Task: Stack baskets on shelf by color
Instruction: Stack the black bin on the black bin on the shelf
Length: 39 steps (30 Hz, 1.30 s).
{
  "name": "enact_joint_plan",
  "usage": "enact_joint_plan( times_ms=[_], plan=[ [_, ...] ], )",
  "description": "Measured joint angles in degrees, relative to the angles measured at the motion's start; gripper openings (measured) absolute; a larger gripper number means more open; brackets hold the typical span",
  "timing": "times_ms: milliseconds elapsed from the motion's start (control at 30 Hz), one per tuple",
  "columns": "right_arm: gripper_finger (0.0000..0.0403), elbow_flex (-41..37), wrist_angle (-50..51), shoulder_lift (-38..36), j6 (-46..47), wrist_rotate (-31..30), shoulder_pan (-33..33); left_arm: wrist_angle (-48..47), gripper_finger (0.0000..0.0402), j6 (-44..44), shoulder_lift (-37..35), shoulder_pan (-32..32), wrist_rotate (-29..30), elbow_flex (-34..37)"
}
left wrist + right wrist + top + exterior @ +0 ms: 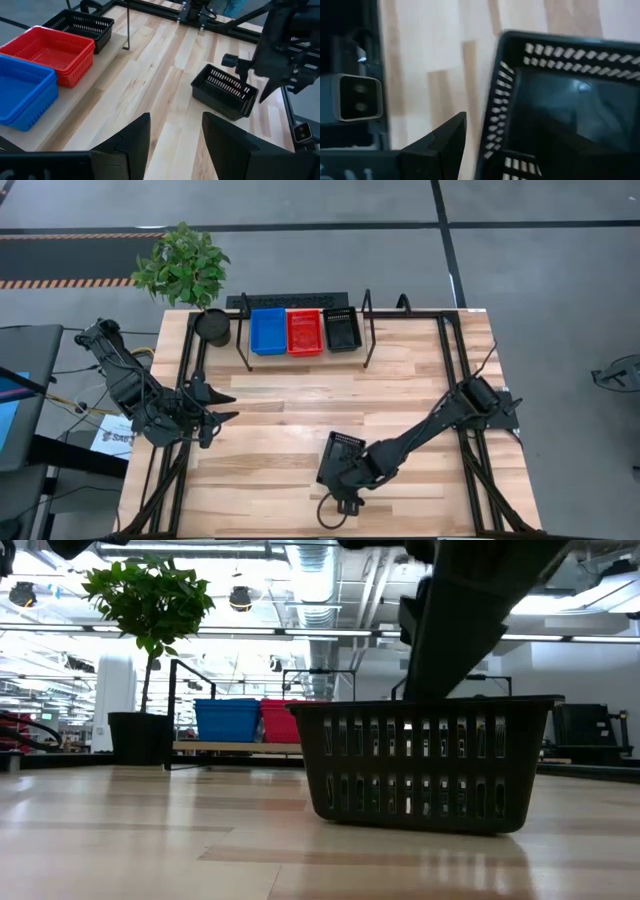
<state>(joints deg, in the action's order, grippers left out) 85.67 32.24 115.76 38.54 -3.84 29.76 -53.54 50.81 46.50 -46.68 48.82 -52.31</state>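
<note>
Right wrist view: hand (492,142) straddles basket (560,100) wall

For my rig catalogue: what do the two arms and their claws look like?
Both arms are dark, jointed segments. The left claw ends in two broad, black, wedge-shaped fingers; the right claw has matching dark angular fingers. Loose cables hang beside the left arm. No markings are legible.

Open tabletop (290,405) before shelf (305,358); hoops (368,330) flank baskets (305,332).
</note>
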Motion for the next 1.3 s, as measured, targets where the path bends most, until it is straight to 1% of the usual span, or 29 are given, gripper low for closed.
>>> enact_joint_plan(
  times_ms=[533,867,1100,1200,1300],
  plan=[
    [0.0223,0.08,0.37,-0.15,0.47,-0.81,0.37,0.02,0.0167,0.07,0.02,-0.01,-0.2,0.0],
    [0.0223,0.08,4.1,-0.15,1.93,-1.63,0.11,0.02,0.0167,0.5,0.02,0.0,-0.71,0.0],
    [0.0221,1.08,4.53,3.59,2.48,-2.56,-0.37,0.07,0.0167,0.5,0.02,-0.02,-2.05,0.01],
    [0.02,1.16,6.83,3.65,2.63,-3.84,-0.37,0.11,0.0167,0.5,-0.02,-0.02,-2.03,0.0],
    [0.0151,1.32,7.15,3.38,2.62,-6.17,-0.63,0.07,0.0167,0.5,0.0,-0.02,-2.01,0.01]
  ],
)
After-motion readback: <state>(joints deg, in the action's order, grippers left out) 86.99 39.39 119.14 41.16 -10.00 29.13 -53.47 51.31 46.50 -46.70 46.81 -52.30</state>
